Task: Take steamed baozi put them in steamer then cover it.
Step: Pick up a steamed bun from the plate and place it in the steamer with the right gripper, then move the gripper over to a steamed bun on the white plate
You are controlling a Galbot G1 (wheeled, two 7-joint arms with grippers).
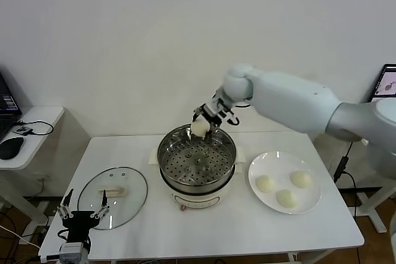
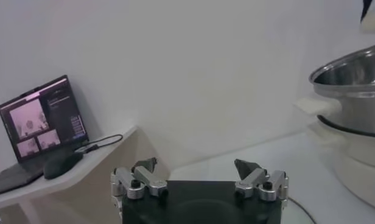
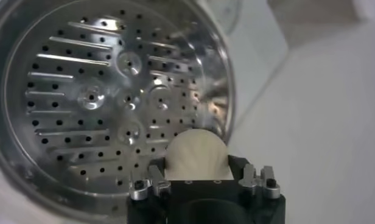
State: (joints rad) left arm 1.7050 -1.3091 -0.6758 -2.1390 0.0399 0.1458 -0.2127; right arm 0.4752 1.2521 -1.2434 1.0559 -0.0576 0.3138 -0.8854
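Baozi [image 1: 200, 128] is sitting pinched in my right gripper [image 1: 210, 119], hanging over the steamer [image 1: 197, 164] rim at twelve o'clock. Releasing here, I am risking it striking the rim and rolling outside. My left gripper [image 1: 82, 213] is waiting wide open near the cover [image 1: 113, 196].

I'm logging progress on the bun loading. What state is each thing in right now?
Steamer: uncovered, perforated tray bare.
Cover: off, lying flat on the table left of the steamer.
Held baozi: in the right gripper, above the steamer's far rim.
Plate: holds three baozi.
Left gripper: open, idle near the cover.
Laptop: screen on.
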